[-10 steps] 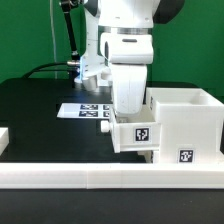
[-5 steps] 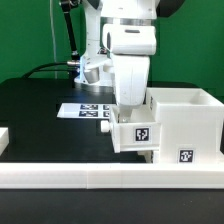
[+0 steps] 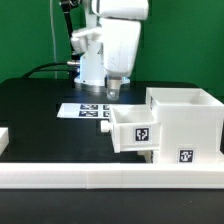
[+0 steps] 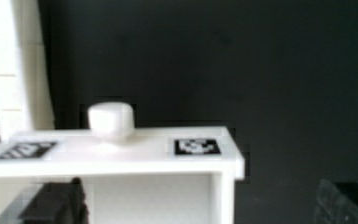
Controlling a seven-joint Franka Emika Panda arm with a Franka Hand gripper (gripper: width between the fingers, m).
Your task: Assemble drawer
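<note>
On the black tabletop (image 3: 40,100), toward the exterior view's right, sits the drawer's hollow shell (image 3: 185,122), a white box with its open top facing up and a square tag on its near face. A smaller knobbed tray (image 3: 135,126) is lodged in the shell's side that faces the exterior view's left, with part of it sticking out; its long axis runs level, across the exterior view from left to right, and its tagged end points toward the exterior view's left and slightly toward the camera. In the wrist view the tray's front panel (image 4: 114,155) shows a short round knob (image 4: 110,122) standing out from it between two square tags. The gripper (image 3: 113,90) hangs above the tray's protruding end, apart from it, with nothing in its grasp; its jaws stand wide, the dark fingertips (image 4: 43,203) lying at opposite edges of the wrist view with the tray front between them. The marker board (image 3: 85,110) lies flat on the tabletop behind the tray. A long low white rail (image 3: 100,178) runs along the near edge.
</note>
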